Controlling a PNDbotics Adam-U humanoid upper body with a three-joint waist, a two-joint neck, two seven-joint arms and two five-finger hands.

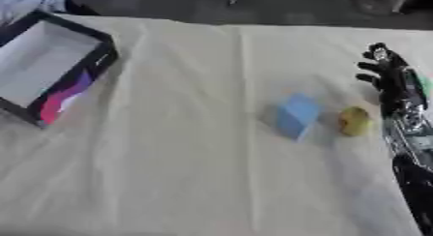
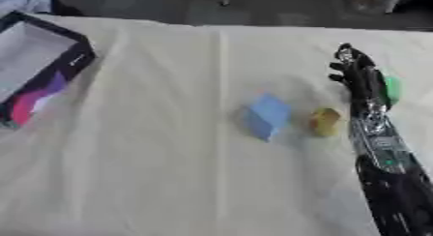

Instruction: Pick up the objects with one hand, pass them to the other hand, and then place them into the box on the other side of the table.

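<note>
A light blue block (image 1: 297, 115) lies on the cream tablecloth right of centre. Just to its right sits a small yellow rounded object (image 1: 354, 121). My right hand (image 2: 359, 78) hovers a little beyond and to the right of the yellow object, fingers bent and pointing left, holding nothing. A green object (image 2: 392, 88) shows partly behind that hand. The open box (image 1: 48, 66), with a white inside and dark walls with pink and purple print, stands at the far left of the table. My left hand shows in neither view.
The cream cloth (image 1: 186, 157) covers the whole table, with a crease running down its middle. Beyond the far table edge is dark floor with blurred shapes.
</note>
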